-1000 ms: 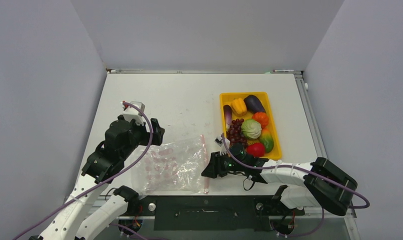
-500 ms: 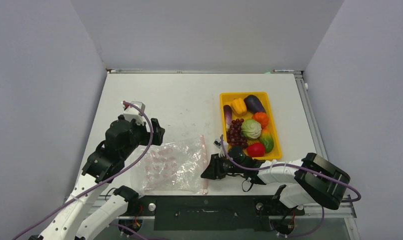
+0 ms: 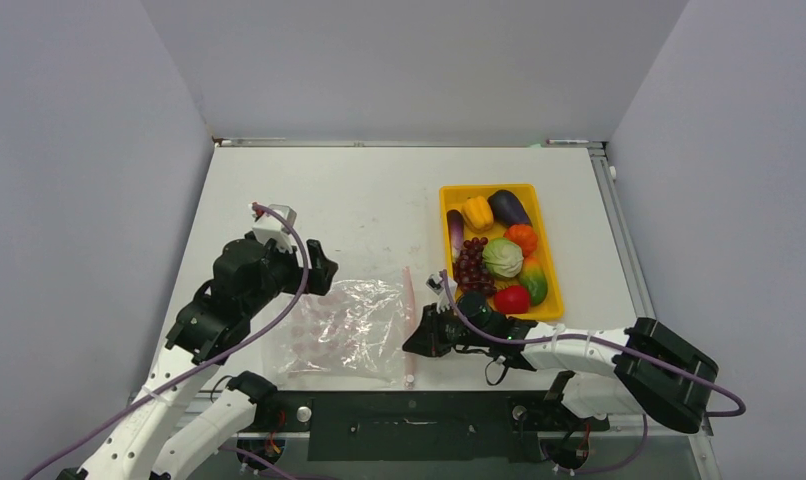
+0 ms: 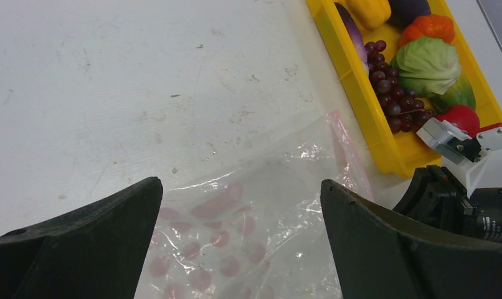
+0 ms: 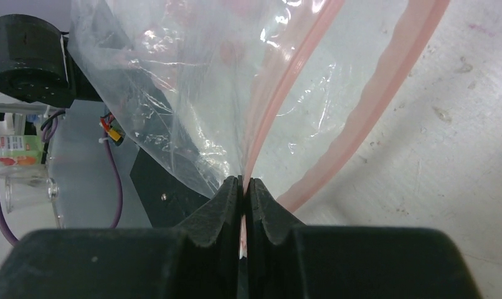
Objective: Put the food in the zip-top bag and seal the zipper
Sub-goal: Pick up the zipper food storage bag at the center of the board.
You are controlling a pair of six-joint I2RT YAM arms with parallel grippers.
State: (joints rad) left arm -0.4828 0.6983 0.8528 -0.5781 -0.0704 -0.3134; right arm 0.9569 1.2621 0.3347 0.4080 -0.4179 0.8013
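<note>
The clear zip-top bag [image 3: 344, 330] with pink dots lies flat on the table near the front. Its pink zipper [image 3: 408, 300] runs along the right edge. My right gripper [image 3: 413, 340] is shut on one lip of the zipper [image 5: 279, 93] and lifts it, while the other lip [image 5: 385, 81] stays on the table. My left gripper [image 3: 322, 268] is open and hovers over the bag's far left corner [image 4: 248, 230], touching nothing. The food sits in the yellow tray [image 3: 447, 215]: grapes [image 3: 470, 265], eggplant [image 3: 509, 207], yellow pepper [image 3: 477, 212] and red, green and orange pieces.
The yellow tray stands just right of the bag's mouth, and its near corner is close to my right wrist. Bare white table [image 3: 339, 190] lies behind the bag. Grey walls close in the table on three sides.
The bag's left side has drawn in a little and its mouth edge has shifted. My left gripper has moved slightly right over the bag. My right gripper has shut on the zipper.
</note>
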